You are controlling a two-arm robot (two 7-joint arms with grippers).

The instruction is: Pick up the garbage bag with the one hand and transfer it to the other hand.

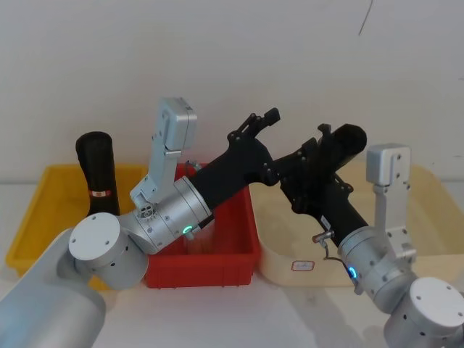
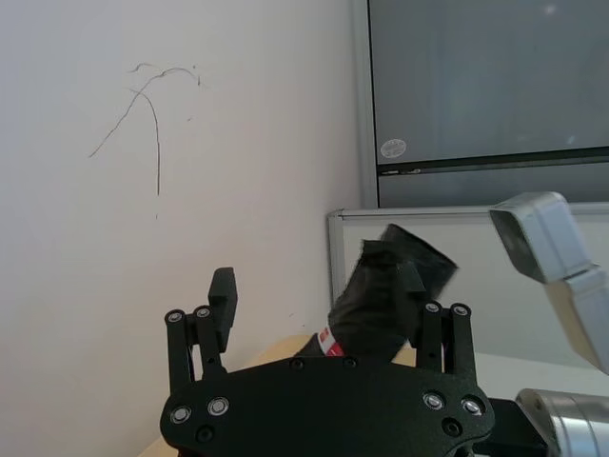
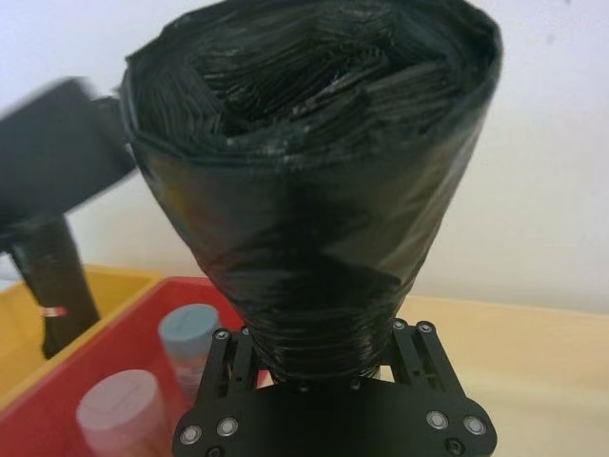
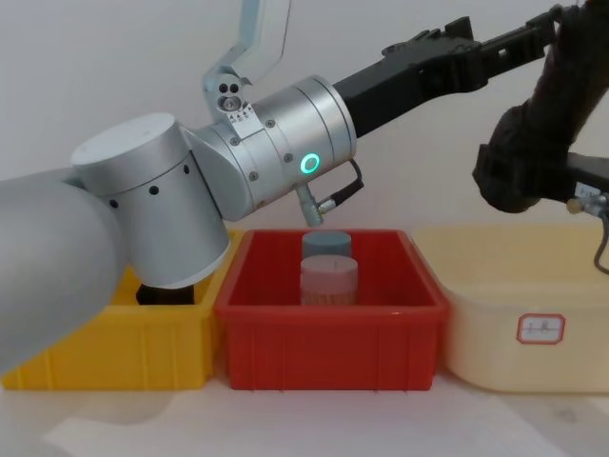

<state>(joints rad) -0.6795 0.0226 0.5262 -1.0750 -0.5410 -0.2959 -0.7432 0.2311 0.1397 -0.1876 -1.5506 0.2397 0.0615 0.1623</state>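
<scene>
Right wrist view has the right end effector [image 3: 319, 354] pinching one end of the garbage bag [image 3: 314, 190], which is held aloft with open air round it. Head view sets the left end effector [image 1: 262, 119], fingers spread, near the bag but apart from it, reaching over the red bin [image 1: 217, 267]. Chest view adds two capped jars [image 4: 329, 278] inside that bin, well below.

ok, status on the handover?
Right claw shut on garbage bag, held up above beige bin. Left claw open, raised facing the bag, not touching it. Gap between them looks free.
</scene>
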